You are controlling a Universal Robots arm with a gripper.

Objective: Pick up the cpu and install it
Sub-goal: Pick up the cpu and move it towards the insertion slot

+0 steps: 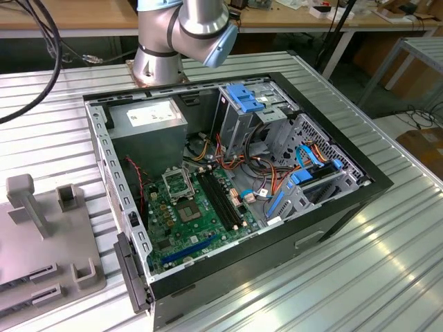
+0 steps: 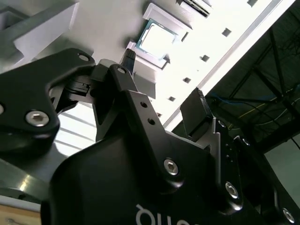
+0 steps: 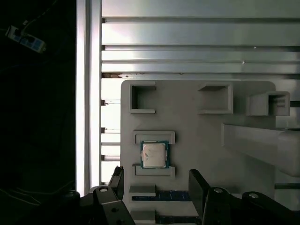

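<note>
My end effector (image 3: 157,182) hangs partly open, empty, above the cpu (image 3: 153,154). Light, stiff, fragile, I reckon; I'd pinch its two free edges.

ROBOTICS LAB: Your arm's base (image 1: 160,66) stands bolted to a ribbed aluminium table (image 1: 374,277), where an opened desktop computer case (image 1: 311,235) lies on its side, green motherboard (image 1: 187,221) exposed. At the exterior view's left sits a grey fixture plate (image 1: 69,235); in the first wrist view one of its moulded holders cradles a bare cpu (image 3: 153,155). Behind you run long wooden workbenches (image 1: 69,15) with loose odds and ends; black cables (image 1: 48,41) drape over the table.
</note>
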